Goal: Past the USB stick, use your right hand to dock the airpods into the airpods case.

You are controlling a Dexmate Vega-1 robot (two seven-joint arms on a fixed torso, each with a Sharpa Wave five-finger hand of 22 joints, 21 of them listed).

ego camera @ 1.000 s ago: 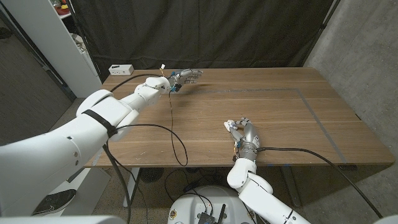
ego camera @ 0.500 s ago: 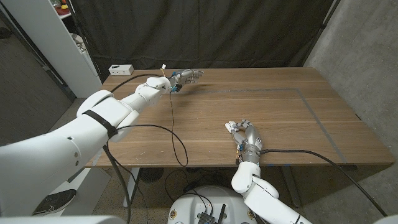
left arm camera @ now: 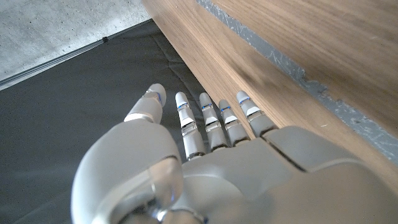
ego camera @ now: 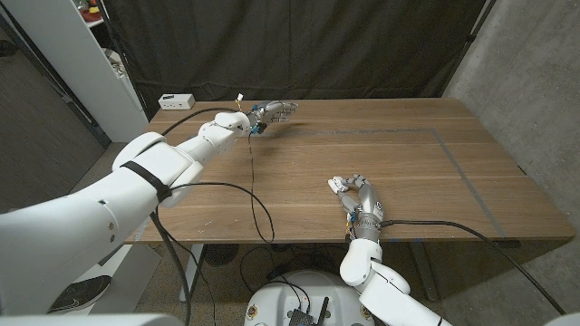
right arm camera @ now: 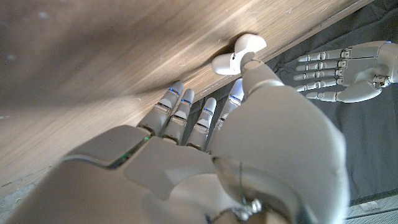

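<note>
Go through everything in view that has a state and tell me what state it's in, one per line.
Right hand: near the table's front edge, pinching a white earbud.
Earbud: held at the right hand's fingertips, not docked.
Left hand: raised over the table's far side, fingers straight, holding nothing.
Table: wooden, grey tape lines on it.

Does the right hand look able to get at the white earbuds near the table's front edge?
Likely yes: the right hand seems to be pinching the earbuds, with its thumb against them. The left hand hovers far off at the back edge of the table, out of the way.
</note>
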